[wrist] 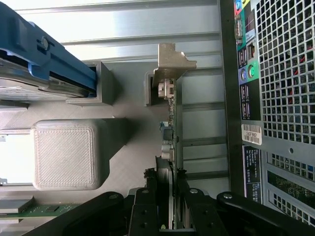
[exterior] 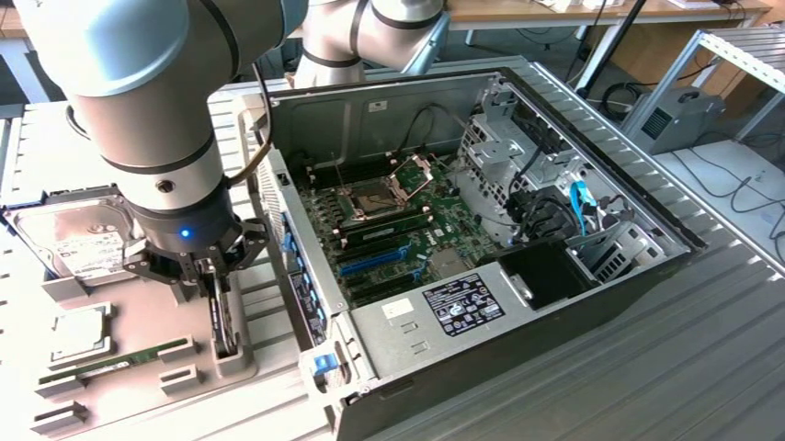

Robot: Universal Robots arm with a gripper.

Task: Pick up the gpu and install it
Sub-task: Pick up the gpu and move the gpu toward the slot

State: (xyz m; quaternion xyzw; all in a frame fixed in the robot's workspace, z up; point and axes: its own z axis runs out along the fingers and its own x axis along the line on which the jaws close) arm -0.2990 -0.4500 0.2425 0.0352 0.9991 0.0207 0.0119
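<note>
The arm's pincer (wrist: 168,179), jaws narrowed, clamps the thin black gpu card (wrist: 173,123) standing on edge in a grey holder (exterior: 228,354) beside the open computer case (exterior: 392,335).

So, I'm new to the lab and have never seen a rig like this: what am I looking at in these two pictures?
The grey jointed machine is a robot arm. One picture comes from a camera off to the side; the other looks from the arm's wrist. Its end effector is closed on the gpu, a thin card standing on edge in a holder beside the open computer case. A hard drive, a processor chip and a memory stick lie nearby.
</note>
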